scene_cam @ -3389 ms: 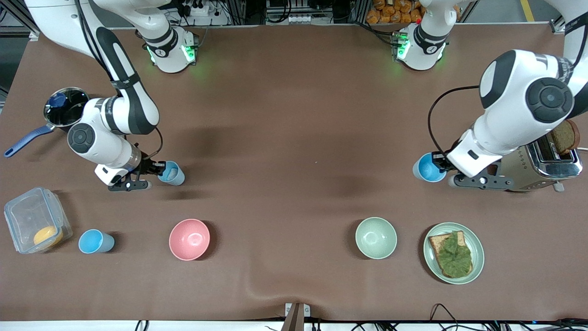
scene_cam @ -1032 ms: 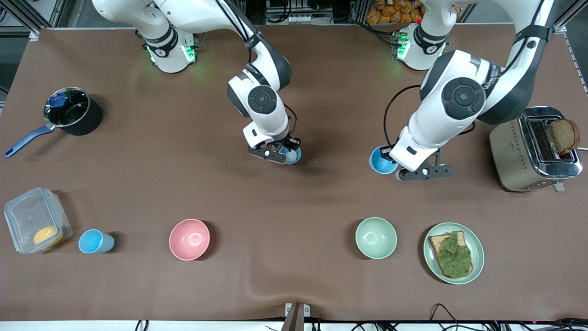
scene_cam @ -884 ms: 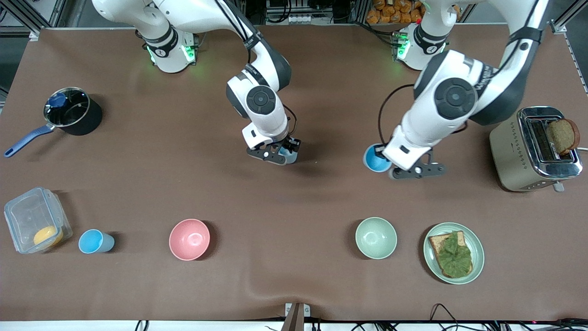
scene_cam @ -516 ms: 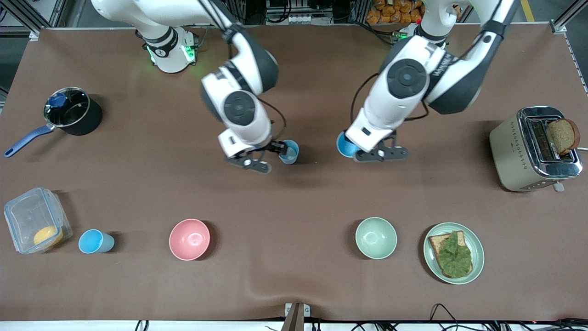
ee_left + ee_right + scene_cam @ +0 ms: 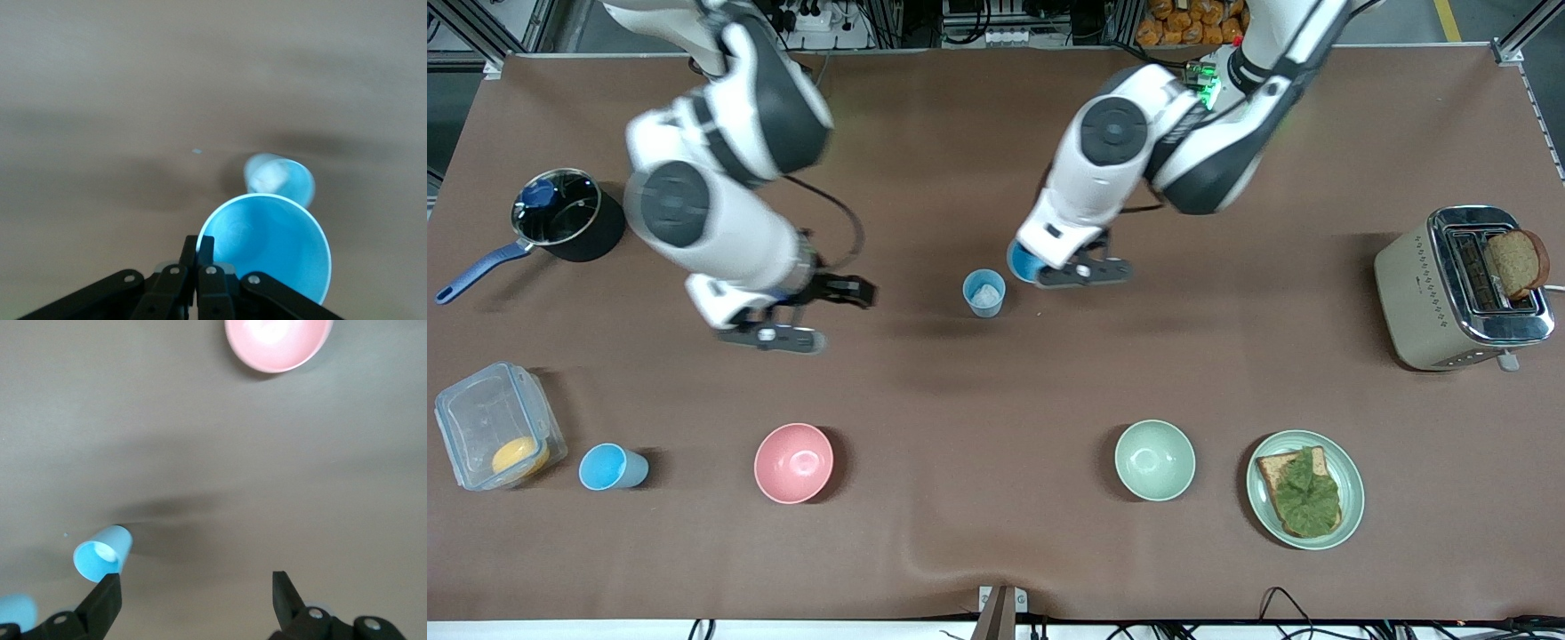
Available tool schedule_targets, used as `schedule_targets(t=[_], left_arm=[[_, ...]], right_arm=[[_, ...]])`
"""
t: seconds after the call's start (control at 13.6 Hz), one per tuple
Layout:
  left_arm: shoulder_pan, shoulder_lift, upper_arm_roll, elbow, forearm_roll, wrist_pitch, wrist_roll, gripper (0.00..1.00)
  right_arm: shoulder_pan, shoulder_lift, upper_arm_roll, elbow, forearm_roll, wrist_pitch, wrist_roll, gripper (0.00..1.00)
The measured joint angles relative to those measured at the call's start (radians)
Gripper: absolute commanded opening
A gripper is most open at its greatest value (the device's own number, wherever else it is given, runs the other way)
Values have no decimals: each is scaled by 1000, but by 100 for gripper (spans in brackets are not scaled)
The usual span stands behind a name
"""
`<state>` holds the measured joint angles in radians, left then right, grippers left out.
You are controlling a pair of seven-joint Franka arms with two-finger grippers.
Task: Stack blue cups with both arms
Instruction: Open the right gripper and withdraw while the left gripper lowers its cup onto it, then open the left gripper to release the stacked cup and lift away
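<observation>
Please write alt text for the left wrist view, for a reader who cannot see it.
The left gripper is shut on the rim of a sky-blue cup, held above the brown table. A paler blue cup stands upright on the table just past it.

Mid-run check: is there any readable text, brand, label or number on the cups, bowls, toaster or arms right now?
None can be read.
Pale blue cup, sky-blue cup in the left gripper: plain, no print.
Pink bowl, green bowl: plain.
Toaster: only a dotted pattern on its side, no legible brand.
Right gripper, open over the bare table: no legible marking.
</observation>
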<state>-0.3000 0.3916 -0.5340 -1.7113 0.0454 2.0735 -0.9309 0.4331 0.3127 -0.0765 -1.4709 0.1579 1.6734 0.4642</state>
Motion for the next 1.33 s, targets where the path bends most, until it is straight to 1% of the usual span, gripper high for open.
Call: schedule_targets(t=[0.15,0.29,0.44,0.66,0.81,1.11,1.18,1.25,1.33], left_arm=[[-45,43,3,-1,16,71,-77,0],[-64,80,3,-1,65,122,-145,0],[-73,109,4,-1,102,149,-173,0],[-73,134,9,0,144,170,-174,0],[-73,149,10,0,156,200,-174,0],[-73,180,17,0,174,249,-174,0],[-73,184,21,1,179,250,-174,54],[-73,188,23,1,180,250,-174,100],[-72,192,27,1,180,251,-174,100]], right_arm=[[-71,-52,0,-1,-1,-51,-92,100],[-144,-100,-1,-7,-2,-83,-192,100],[-224,-133,-1,-13,-3,-118,-292,100],[-334,-158,-1,-18,-4,-166,-441,100],[-366,-173,-1,-18,-4,-189,-472,100],[-389,-222,0,-18,-4,-212,-472,100],[-397,-237,0,-22,-5,-225,-472,100],[-399,-253,0,-34,-5,-228,-472,100],[-399,-267,1,-49,-5,-227,-472,100]])
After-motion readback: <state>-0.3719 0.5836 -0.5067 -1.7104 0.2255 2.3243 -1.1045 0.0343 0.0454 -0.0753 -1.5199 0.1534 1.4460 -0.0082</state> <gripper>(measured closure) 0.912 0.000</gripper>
